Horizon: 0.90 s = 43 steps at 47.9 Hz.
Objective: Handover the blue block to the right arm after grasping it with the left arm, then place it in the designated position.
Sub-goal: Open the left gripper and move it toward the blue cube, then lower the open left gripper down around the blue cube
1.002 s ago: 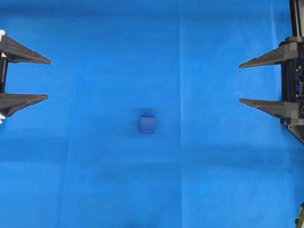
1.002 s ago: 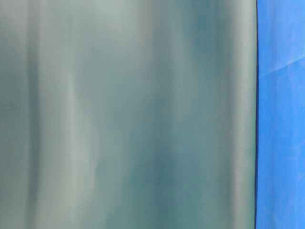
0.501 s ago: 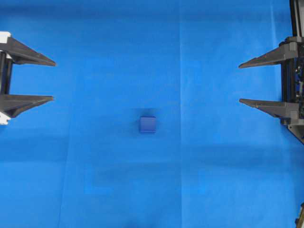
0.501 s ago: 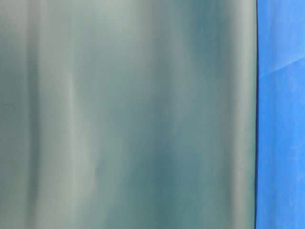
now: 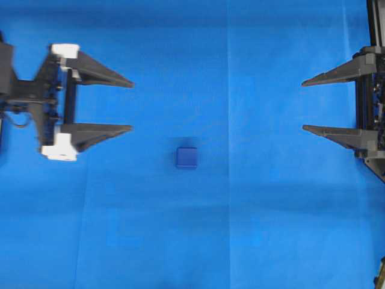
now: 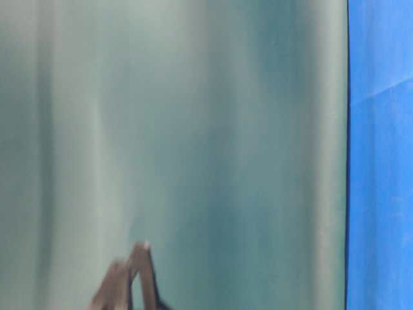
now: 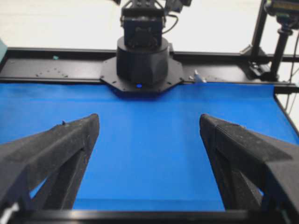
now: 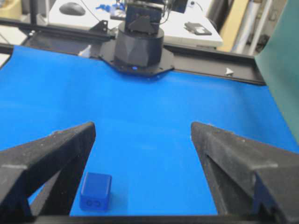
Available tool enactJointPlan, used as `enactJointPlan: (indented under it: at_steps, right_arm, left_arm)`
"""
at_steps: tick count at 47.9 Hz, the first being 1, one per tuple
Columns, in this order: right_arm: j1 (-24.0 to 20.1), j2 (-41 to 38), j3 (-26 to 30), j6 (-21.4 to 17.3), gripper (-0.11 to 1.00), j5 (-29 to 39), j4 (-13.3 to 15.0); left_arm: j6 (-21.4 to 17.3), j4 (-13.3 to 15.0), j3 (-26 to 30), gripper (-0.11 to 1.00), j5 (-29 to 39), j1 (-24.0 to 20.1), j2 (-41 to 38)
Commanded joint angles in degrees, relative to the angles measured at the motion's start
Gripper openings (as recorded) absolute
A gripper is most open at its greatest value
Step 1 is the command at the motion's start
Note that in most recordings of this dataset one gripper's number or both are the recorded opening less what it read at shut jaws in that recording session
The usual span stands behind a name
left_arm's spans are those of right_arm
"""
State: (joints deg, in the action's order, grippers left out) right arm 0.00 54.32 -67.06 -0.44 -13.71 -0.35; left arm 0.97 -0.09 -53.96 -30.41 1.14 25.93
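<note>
The blue block, a small dark-blue cube, lies on the blue cloth near the middle of the overhead view. It also shows low and left in the right wrist view as the blue block, just beside the left-hand finger. My left gripper, with white rail caps, stands open to the block's upper left, well apart from it. My right gripper stands open at the right edge, far from the block. Neither holds anything. The left wrist view shows only cloth between the open left gripper fingers. The designated position cannot be made out.
Each wrist view looks across the cloth at the opposite arm's black base and a black frame rail. A grey-green panel fills most of the table-level view, with a blurred finger tip at its bottom.
My left gripper has moved right, toward the block, by about a hand's width, still open. The right gripper and the block have not moved.
</note>
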Motion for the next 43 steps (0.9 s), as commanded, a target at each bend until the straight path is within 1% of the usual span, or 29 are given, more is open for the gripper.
enactJointPlan:
  at_steps: [1, 18, 23, 29, 38, 43]
  right_arm:
    - [0.00, -0.35, 1.49, -0.09, 0.95, -0.26, -0.18]
    - [0.00, -0.35, 1.49, -0.09, 0.95, -0.35, -0.18]
    - [0.00, -0.35, 1.49, 0.00, 0.95, -0.35, -0.18]
    - [0.00, -0.35, 1.49, 0.00, 0.95, -0.35, -0.18]
    - [0.00, -0.44, 1.49, 0.00, 0.95, -0.18, -0.09]
    - [0.00, -0.35, 1.49, 0.00, 0.95, -0.18, -0.09]
  left_arm:
    - [0.00, -0.09, 4.75, 0.92, -0.88, 0.53, -3.78]
    - [0.00, -0.09, 18.28, 0.92, 1.32, 2.64, -16.08]
    - [-0.09, -0.09, 20.74, 0.92, 2.29, 2.55, -18.19]
    - [-0.09, -0.09, 21.97, 0.92, 3.25, 2.37, -19.34]
    - [-0.09, -0.09, 21.27, 0.92, 3.69, 2.29, -18.98]
    - [0.09, 0.09, 21.09, 0.92, 5.89, 2.11, -18.63]
